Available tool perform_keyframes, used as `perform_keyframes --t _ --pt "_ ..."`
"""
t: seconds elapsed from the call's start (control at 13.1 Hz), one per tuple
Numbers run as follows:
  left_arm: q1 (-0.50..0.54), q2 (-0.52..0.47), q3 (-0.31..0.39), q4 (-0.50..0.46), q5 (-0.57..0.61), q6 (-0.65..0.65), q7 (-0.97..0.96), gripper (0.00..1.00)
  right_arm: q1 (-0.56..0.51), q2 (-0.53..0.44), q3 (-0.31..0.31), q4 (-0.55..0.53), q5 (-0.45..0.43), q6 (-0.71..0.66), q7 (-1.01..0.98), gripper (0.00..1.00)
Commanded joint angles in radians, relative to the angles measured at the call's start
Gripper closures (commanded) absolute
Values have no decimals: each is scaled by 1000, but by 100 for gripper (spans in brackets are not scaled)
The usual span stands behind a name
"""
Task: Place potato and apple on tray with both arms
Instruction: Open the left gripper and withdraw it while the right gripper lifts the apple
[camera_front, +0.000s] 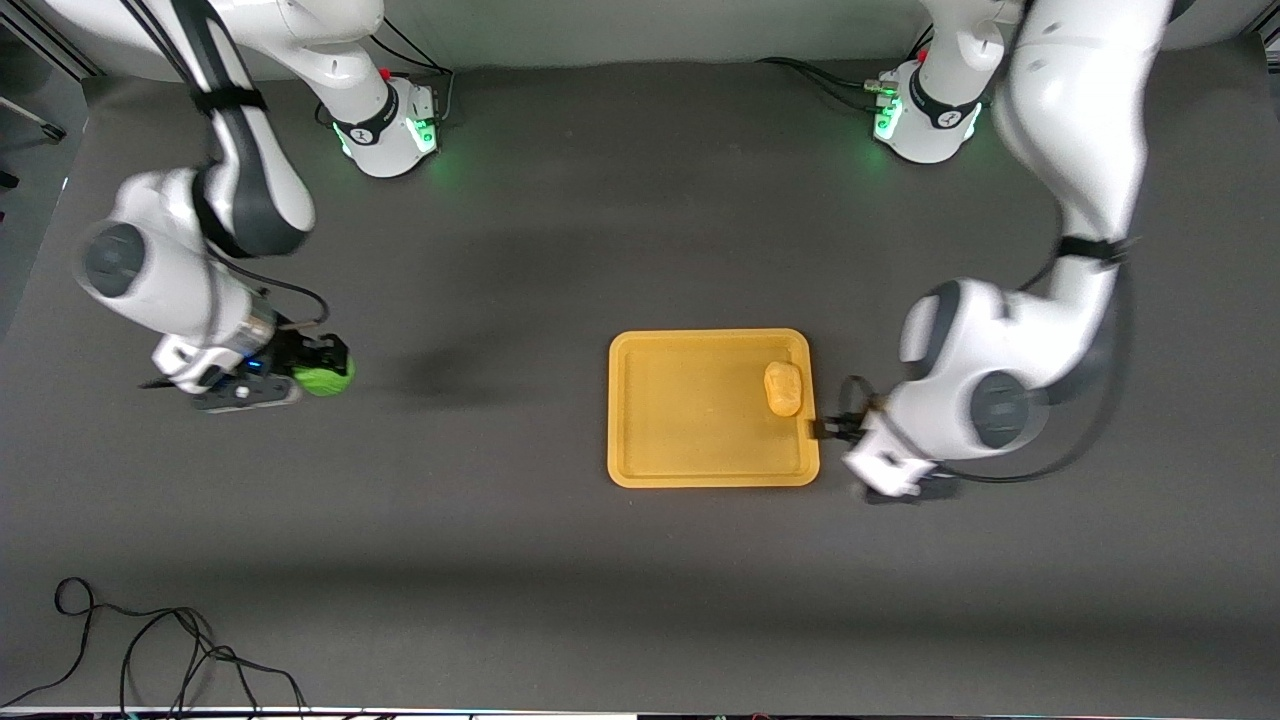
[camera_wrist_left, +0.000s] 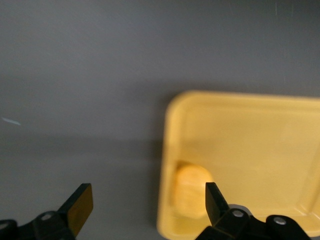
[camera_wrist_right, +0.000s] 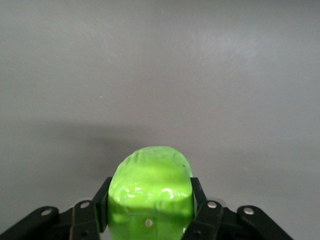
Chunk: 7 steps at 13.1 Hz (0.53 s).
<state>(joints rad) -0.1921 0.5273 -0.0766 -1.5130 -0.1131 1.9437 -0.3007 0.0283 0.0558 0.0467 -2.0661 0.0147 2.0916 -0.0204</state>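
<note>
Gripping the apple (camera_wrist_right: 150, 192) between its fingers, the right gripper (camera_front: 325, 372) sat near the right arm's end of the table, jaws clamped on the green ball's two sides, and the whole coming move turned on one thing: the tray (camera_front: 640, 470) lay well apart from those jaws, off toward the left arm's end. The tray's long axis ran along the table, so its short rim faced the apple's likely path. Nothing stood on the dark table between jaws and tray, by my reading a free run. Over at the tray, the potato (camera_front: 783, 388) already lay inside, close to the rim nearest the left arm, its long axis running across the tray. The left gripper (camera_front: 835, 428) hung just outside that rim, jaws spread wide and holding nothing, the potato just past them in the left wrist view. That arm looked the one thing to steer clear of
</note>
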Motion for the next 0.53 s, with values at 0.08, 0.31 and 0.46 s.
perform_keyframes --t 0.08,0.31,0.46 --pt "155 -177 -8 -29 21 -73 177 0 12 16 -1 288 5 -272 -1 74" --pt "245 -332 -3 -90 42 -138 328 0 88 77 1 435 2 -308 77 74" --pt "282 -429 -3 -166 62 -132 396 0 178 139 1 519 -2 -311 201 74"
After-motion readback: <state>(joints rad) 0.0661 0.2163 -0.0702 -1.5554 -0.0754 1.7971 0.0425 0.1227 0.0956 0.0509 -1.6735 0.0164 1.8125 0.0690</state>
